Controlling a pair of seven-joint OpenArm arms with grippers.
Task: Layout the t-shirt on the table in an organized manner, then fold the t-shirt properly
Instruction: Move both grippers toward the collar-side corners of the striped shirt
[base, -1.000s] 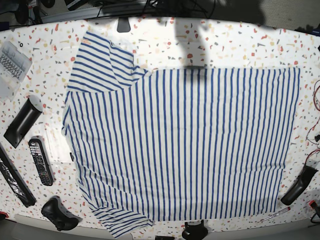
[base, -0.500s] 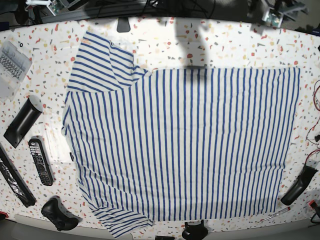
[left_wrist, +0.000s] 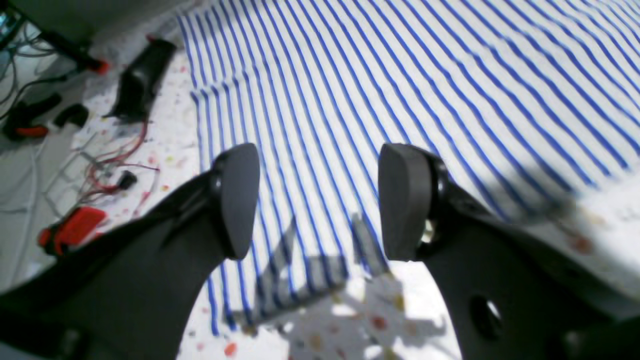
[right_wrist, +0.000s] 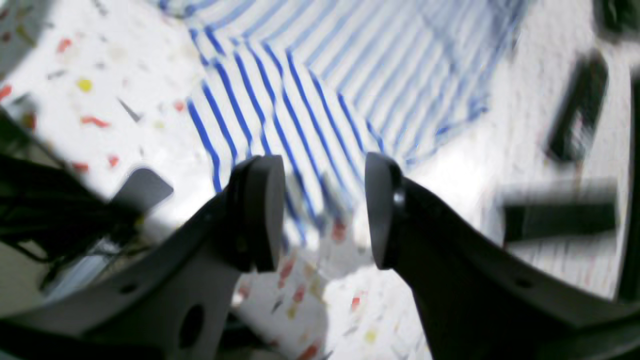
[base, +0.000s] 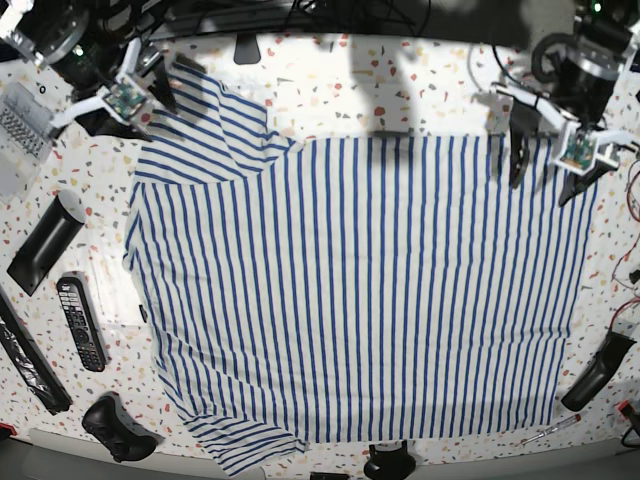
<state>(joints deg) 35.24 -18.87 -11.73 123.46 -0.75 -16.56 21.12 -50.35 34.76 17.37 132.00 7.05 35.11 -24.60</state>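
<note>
bright light falls from above, throwing dark shadows across the far middle of the speckled surface. beyond its far edge lies a dim strip with tangled black cables. at the right edge run thin red wires; the blurred grey patch beside them may be floor.

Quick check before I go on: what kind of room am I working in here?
Probably a robotics lab or workshop bench, not a home. Loose red wires lie at the edge of the speckled table, with a remote control and a game controller beside the striped t-shirt.
</note>
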